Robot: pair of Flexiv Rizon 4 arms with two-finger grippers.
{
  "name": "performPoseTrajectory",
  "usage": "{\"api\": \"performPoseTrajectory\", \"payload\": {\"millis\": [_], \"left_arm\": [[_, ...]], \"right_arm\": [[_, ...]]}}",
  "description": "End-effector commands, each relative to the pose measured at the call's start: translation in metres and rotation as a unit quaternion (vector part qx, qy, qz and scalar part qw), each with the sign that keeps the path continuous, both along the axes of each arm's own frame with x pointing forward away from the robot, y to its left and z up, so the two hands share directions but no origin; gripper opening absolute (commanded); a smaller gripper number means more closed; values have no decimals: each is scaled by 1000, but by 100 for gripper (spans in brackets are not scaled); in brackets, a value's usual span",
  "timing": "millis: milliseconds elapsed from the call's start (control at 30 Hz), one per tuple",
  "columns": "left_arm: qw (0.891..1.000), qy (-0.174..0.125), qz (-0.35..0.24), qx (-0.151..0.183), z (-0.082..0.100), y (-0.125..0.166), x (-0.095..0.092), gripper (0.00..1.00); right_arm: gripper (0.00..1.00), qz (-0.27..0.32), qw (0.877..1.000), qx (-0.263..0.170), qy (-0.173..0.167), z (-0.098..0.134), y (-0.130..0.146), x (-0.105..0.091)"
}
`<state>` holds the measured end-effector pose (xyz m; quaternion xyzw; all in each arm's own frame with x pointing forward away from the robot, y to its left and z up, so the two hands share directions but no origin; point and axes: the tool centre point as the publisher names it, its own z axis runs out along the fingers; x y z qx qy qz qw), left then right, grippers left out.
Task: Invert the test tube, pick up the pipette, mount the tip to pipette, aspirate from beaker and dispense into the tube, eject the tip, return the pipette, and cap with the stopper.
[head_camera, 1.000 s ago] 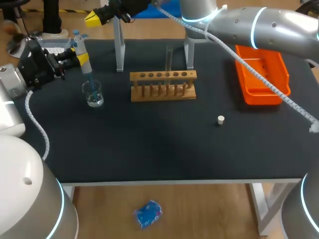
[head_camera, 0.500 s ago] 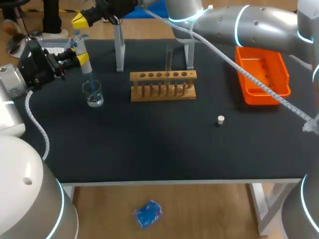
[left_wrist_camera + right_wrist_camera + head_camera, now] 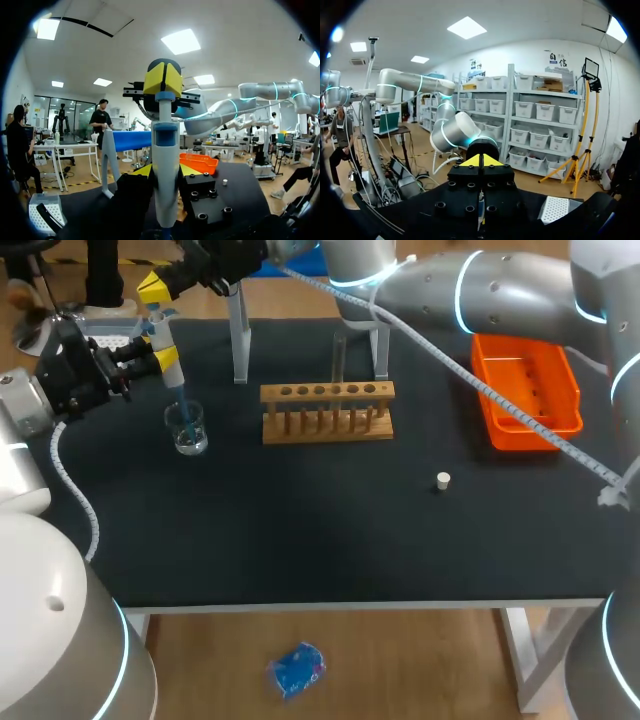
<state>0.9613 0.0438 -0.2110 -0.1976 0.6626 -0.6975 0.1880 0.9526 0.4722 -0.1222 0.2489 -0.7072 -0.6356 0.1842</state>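
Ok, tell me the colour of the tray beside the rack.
The tray is orange; the head view shows it best.

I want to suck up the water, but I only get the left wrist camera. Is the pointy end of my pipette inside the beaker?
Observer: Yes. In the head view the pipette in the left gripper points down, with its blue tip inside the beaker.
Operator: Is there water in it?
Observer: There seems to be a little clear liquid at the bottom, though it is hard to be sure.
Operator: Where does the water go after?
Observer: Into the test tube, which stands upright at the back of the wooden rack.
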Motion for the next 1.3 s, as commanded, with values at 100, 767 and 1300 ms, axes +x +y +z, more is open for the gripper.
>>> {"api": "performPoseTrajectory", "payload": {"millis": [100, 767, 1300], "left_arm": [[1000, -1, 2, 0, 0, -1, -1, 0], [1000, -1, 2, 0, 0, -1, -1, 0], [1000, -1, 2, 0, 0, -1, -1, 0]], "right_arm": [[0, 38, 999, -4, 7, -3, 2, 7], [0, 40, 999, -6, 18, -12, 3, 10], [0, 37, 999, -7, 26, -19, 0, 9]]}}
